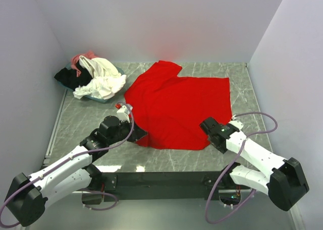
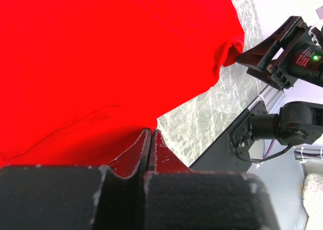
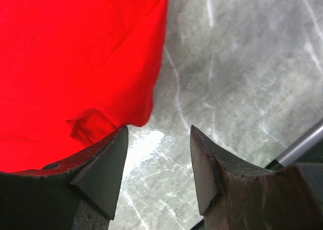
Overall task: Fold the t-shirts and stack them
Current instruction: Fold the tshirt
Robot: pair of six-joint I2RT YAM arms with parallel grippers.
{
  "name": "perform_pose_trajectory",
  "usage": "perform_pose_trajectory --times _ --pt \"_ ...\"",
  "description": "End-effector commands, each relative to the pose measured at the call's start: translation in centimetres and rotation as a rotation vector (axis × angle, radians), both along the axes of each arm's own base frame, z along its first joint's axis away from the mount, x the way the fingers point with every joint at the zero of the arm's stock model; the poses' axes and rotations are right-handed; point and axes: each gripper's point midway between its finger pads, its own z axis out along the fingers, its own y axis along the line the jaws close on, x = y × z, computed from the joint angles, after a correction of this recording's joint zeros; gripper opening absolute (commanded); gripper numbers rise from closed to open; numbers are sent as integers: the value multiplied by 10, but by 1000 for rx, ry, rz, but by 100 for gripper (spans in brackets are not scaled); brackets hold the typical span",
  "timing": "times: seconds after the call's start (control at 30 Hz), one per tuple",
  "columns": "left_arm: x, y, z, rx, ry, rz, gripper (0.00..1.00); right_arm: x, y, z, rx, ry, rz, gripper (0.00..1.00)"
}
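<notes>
A bright red t-shirt (image 1: 179, 106) lies spread flat across the middle of the table, a sleeve toward the back. My left gripper (image 1: 137, 134) sits at its near left corner. In the left wrist view the jaws are pressed together (image 2: 150, 131) right where the red hem (image 2: 101, 63) runs into the tips. My right gripper (image 1: 208, 125) is low at the near right corner. Its jaws stand open (image 3: 157, 144) over bare marble, and the rumpled shirt corner (image 3: 91, 124) lies just beside the left finger (image 3: 103, 169). Cream-white (image 1: 103, 81), black (image 1: 68, 76) and pink (image 1: 83, 57) t-shirts lie heaped at the back left.
The heap rests in a teal-rimmed tray (image 1: 103, 99) in the back left corner. White walls close in the table on three sides. A dark metal rail (image 1: 161, 178) runs along the near edge between the arm bases. Grey marble tabletop (image 1: 81, 124) shows left of the shirt.
</notes>
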Motion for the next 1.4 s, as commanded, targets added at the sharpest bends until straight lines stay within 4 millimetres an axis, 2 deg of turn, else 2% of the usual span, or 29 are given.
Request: perform_pose_trajectory --times 0.0,0.43,0.63,0.73,0.77,0.87,1.0,1.1,1.13,1.2,1.23,1.37 --pt "4 -4 17 -37 -64 -17 0 10 3 -3 14 -33 -3 59" --pt "5 -3 15 -28 -60 -9 0 31 -6 -10 17 -22 -30 57" --pt "6 -3 12 -21 -57 -9 1 28 -10 -20 15 2 -44 54" --pt "6 -3 12 -18 -57 -7 1 27 -10 -24 12 10 -42 42" --pt "6 -3 12 -17 -56 -7 0 27 -11 -24 9 9 -41 26" --pt "7 -2 11 -14 -54 -4 0 25 -12 -24 1 13 -46 0" --pt "6 -2 12 -16 -55 -5 1 26 -18 -13 -29 2 -54 0" --pt "6 -2 13 -17 -55 -5 1 37 -17 8 -25 -52 -45 0" --pt "6 -3 13 -18 -56 -8 1 42 -20 22 -43 -85 -39 0" --pt "6 -3 13 -20 -56 -9 1 44 -29 37 -90 -113 -48 0" --pt "6 -3 14 -21 -57 -9 1 44 -39 50 -145 -128 -63 0" --pt "5 -3 15 -26 -62 -12 1 36 -56 67 -246 -104 -76 0"
